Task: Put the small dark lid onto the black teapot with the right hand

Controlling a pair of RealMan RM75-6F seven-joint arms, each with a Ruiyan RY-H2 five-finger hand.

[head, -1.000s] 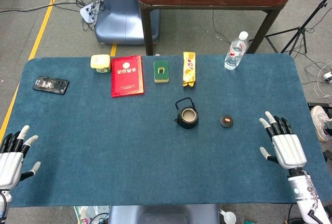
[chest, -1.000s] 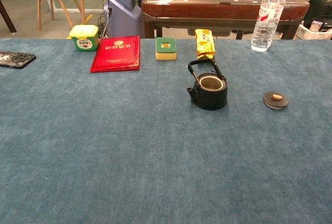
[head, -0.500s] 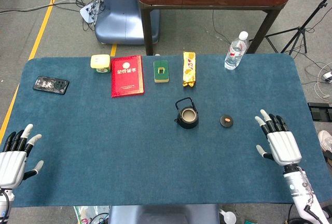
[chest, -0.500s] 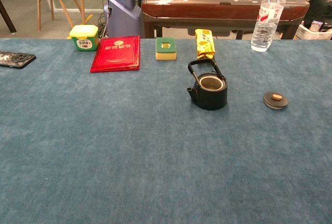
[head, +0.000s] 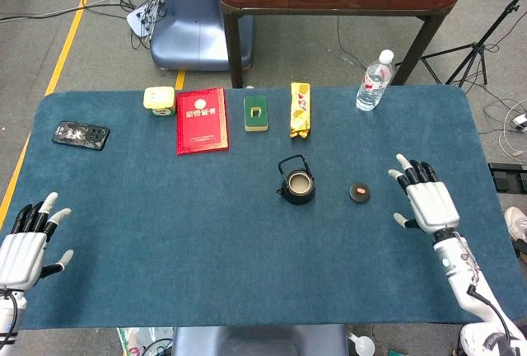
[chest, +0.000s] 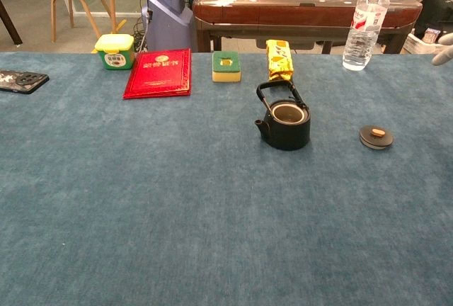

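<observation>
Leftmost, the robot's left hand (head: 20, 245) hovers at the near left edge of the blue felt tabletop (head: 165, 232), fingers spread and holding nothing. Far left on the tabletop lies a dark phone-like slab (head: 81, 134). Along the far side, going right, come a small green tub with a pale yellow lid, a red booklet with gold lettering too small to read (head: 202, 120), a green and yellow block (head: 256, 113), a yellow snack packet (head: 300, 110) and a clear plastic water bottle with a red and white label (head: 374, 81) whose writing cannot be made out.

Near the middle stands the black teapot with an arched handle (head: 296, 182), upright, its mouth uncovered. The small dark round lid with an orange knob (head: 359, 192) lies flat on the tabletop to the right of the teapot, apart from it. Further right, the right hand (head: 422, 199) hangs over the tabletop with fingers spread, empty, near the lid but not touching it; the lid sits just left of its fingertips (head: 396, 176).

Compared with a second ago, the right hand has moved left and further from the near edge, toward the lid, and a pale tip of it now shows at the right edge of the chest view. The left hand has shifted slightly. Teapot and lid have not moved.
</observation>
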